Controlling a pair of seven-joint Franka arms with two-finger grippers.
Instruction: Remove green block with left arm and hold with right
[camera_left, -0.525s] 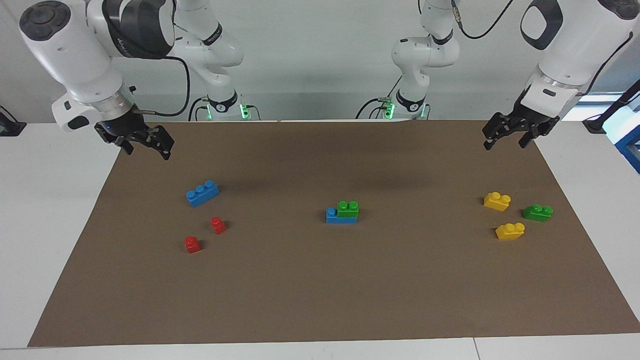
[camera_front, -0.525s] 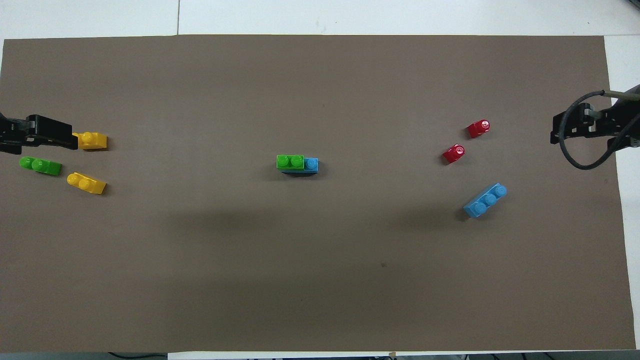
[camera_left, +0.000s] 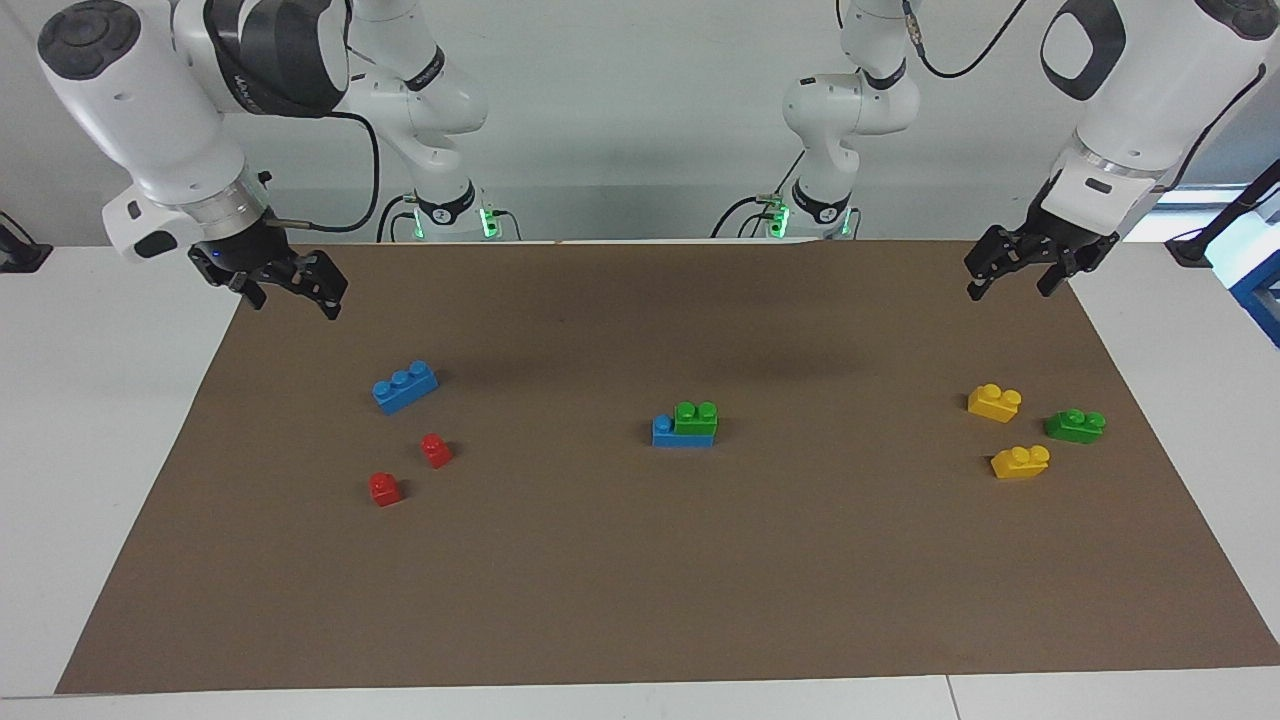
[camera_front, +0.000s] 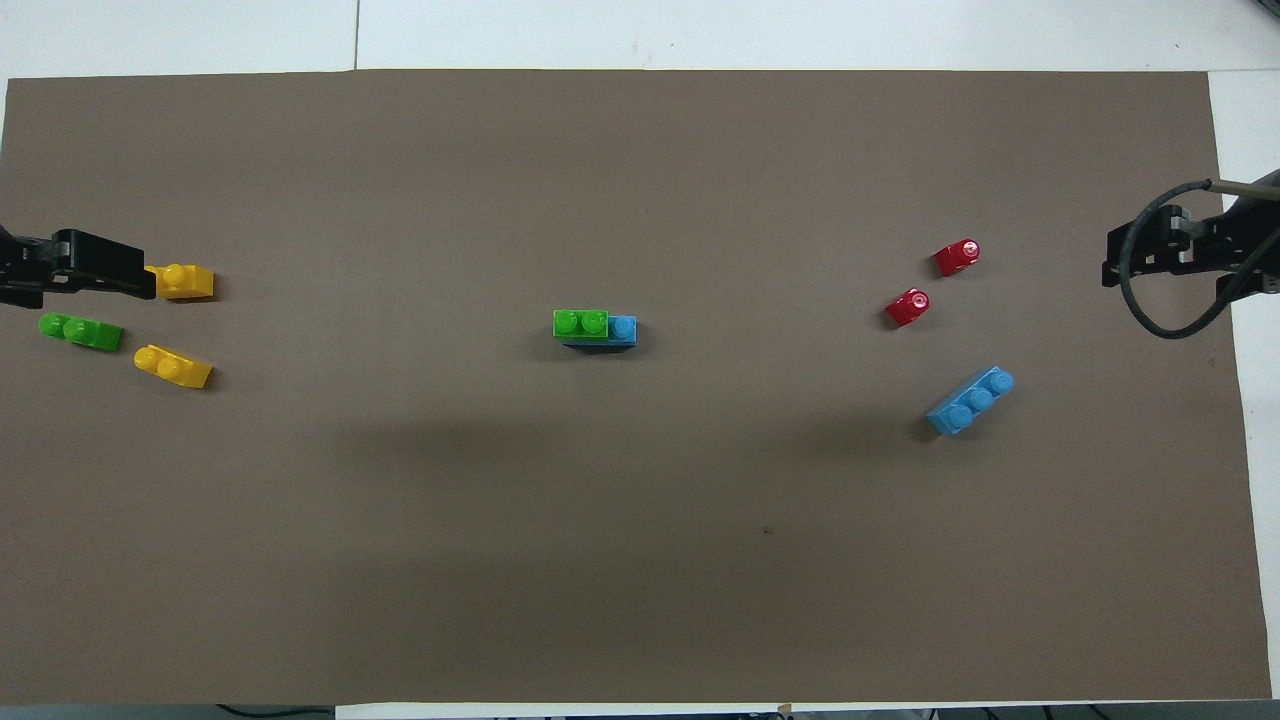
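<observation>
My left end effector (camera_left: 1020, 270), fingers apart, hovered upper right of frame; right end effector (camera_left: 290, 285), apart, upper left. Green block (camera_left: 696, 417) sat mid-frame, seated on blue brick (camera_left: 664, 432), untouched.

Both arms: glossy white shells, dark grey joint bands, round dark end caps. Black two-finger heads, left gripper (camera_left: 1015, 271), right gripper (camera_left: 290, 290), each on a silver wrist ring. Black cables loop along the links. Bases glow green by the brown mat (camera_left: 640, 580).
</observation>
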